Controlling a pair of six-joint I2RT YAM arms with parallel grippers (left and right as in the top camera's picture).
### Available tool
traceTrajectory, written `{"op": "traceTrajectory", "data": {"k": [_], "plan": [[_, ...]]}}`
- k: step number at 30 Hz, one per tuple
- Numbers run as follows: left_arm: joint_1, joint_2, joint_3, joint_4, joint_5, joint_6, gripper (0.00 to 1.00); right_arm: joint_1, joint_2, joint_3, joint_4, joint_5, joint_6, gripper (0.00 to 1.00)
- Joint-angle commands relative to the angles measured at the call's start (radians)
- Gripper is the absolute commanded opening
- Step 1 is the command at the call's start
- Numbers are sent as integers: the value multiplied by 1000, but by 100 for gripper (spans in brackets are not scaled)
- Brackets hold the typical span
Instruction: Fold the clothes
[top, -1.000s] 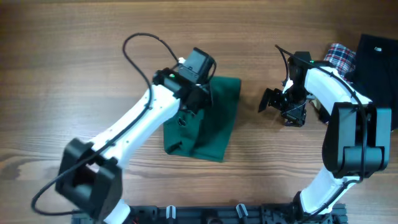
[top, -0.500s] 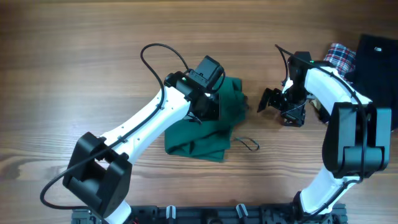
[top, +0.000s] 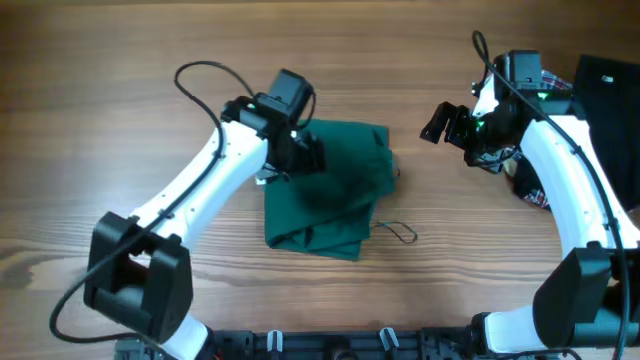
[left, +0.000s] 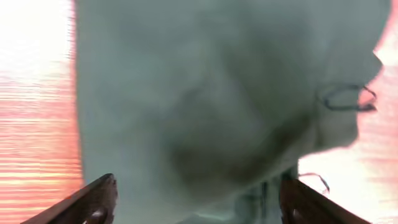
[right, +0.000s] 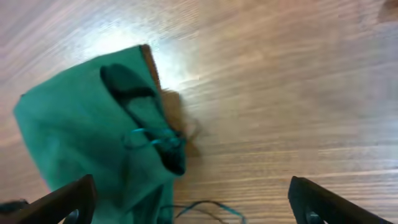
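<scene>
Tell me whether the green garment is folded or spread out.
Folded. The green garment lies as a compact layered block, stacked edges showing at its lower end, a cord trailing out.

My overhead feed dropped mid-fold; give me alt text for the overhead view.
A partly folded dark green garment lies on the wooden table, a thin cord trailing right. The left arm has its jaws open at its upper-left edge; the right arm, jaws open, hovers clear to its right.

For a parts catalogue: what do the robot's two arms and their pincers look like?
The left arm and right arm have white tubular links and black joints. The left pincer and right pincer are black. A thin black cable loops over each arm.
</scene>
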Motion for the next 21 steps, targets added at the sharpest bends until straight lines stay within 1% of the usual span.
{"op": "traceTrajectory", "data": {"k": [1, 2, 3, 4, 5, 8, 10, 12, 16, 21], "plan": [[121, 58, -3, -2, -19, 35, 88, 3, 5, 4, -27, -23, -25, 100], [157, 76, -3, 5, 2, 85, 88, 3, 5, 4, -31, -23, -25, 100], [175, 85, -3, 11, 22, 104, 89, 3, 5, 4, -31, -23, -25, 100], [206, 105, -3, 26, 89, 142, 89, 3, 5, 4, -30, -23, -24, 100], [224, 119, -3, 32, 124, 149, 91, 3, 5, 4, -31, -23, -24, 100], [254, 151, -3, 42, 173, 168, 93, 3, 5, 4, -37, -23, -24, 100], [255, 167, -3, 62, 262, 219, 93, 3, 5, 4, -37, -23, -24, 100], [253, 197, -3, 69, 312, 219, 94, 3, 5, 4, -39, -23, -24, 100], [253, 247, -14, 69, 365, 219, 95, 3, 5, 4, -40, -23, -24, 100], [253, 262, -50, 77, 368, 219, 96, 3, 5, 4, -36, -23, -24, 100]]}}
